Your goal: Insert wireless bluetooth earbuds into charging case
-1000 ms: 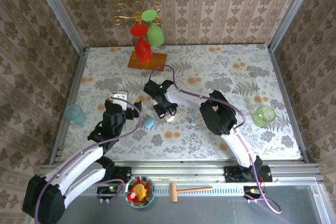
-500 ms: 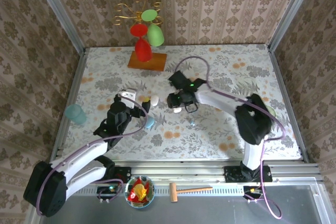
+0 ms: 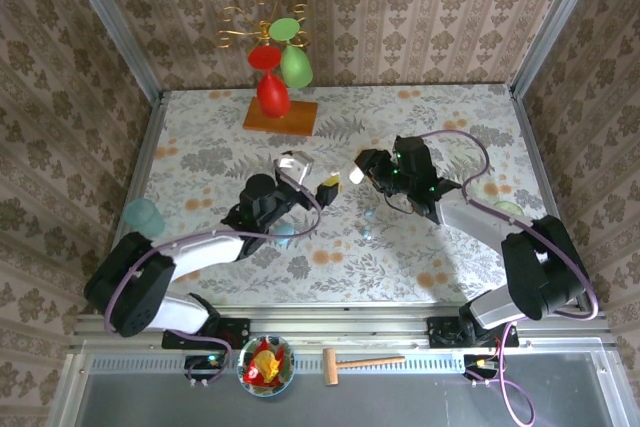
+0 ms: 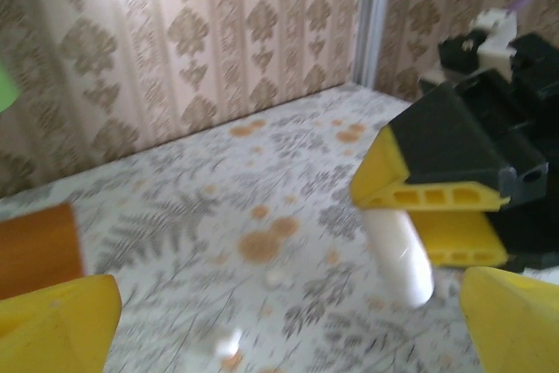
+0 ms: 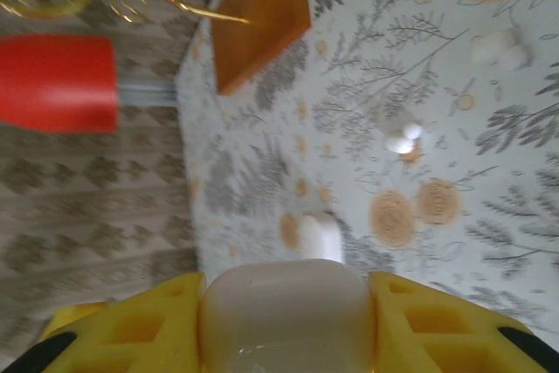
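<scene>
- Case, white rounded pebble-shaped plastic [image 4: 403,255], hangs nearly upright above the table, long axis slightly tipped, free end pointing down.
- Right gripper [image 3: 358,173] clamps it between yellow fingers [image 5: 140,325].
- Tiny white earbuds [image 5: 403,139] lie loose on the table.
- Left gripper [image 4: 288,321] gapes wide nearby.
- Floral-patterned tabletop [image 3: 450,267]; damask wallpaper walls [image 3: 420,7].

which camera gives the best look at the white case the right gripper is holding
The right wrist view: the white case sits close up, clamped in the right gripper, though the bottom edge crops it. The left wrist view shows it side-on and blurred; the top external view, a small white speck.
</scene>
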`<control>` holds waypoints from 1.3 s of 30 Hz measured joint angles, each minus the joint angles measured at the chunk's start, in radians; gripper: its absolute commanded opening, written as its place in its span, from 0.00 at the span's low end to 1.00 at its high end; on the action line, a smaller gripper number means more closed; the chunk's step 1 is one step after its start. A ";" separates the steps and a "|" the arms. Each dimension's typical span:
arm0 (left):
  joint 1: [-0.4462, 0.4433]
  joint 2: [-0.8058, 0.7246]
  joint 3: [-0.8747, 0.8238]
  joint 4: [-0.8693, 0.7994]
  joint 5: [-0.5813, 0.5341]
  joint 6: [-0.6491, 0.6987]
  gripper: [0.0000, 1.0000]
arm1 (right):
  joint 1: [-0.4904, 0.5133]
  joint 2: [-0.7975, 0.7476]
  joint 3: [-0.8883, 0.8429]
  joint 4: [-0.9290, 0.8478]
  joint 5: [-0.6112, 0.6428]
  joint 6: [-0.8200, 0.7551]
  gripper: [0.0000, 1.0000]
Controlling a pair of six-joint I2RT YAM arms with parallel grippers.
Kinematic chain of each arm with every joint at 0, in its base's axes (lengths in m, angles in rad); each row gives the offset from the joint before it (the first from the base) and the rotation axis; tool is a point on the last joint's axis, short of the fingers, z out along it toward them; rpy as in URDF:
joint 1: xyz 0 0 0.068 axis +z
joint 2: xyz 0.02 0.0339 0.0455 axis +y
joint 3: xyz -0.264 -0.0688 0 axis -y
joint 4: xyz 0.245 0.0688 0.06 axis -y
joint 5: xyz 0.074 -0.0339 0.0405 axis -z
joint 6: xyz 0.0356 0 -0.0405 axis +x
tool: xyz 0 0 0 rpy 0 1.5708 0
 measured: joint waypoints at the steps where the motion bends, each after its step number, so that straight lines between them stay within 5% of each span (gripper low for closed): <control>1: -0.006 0.024 0.017 0.019 0.009 -0.003 1.00 | 0.000 -0.006 -0.016 0.035 0.000 0.033 0.34; 11: -0.078 0.217 0.142 0.174 0.048 0.003 0.90 | 0.002 -0.137 -0.146 0.266 0.055 0.251 0.29; 20: -0.084 0.312 0.148 0.283 0.047 0.009 0.66 | 0.001 -0.151 -0.201 0.377 0.069 0.319 0.28; 33: -0.109 0.314 0.166 0.317 0.066 0.007 0.19 | 0.001 -0.150 -0.204 0.428 0.069 0.344 0.29; 39: -0.108 0.313 0.166 0.316 0.072 0.000 0.11 | 0.001 -0.147 -0.204 0.435 0.069 0.339 0.60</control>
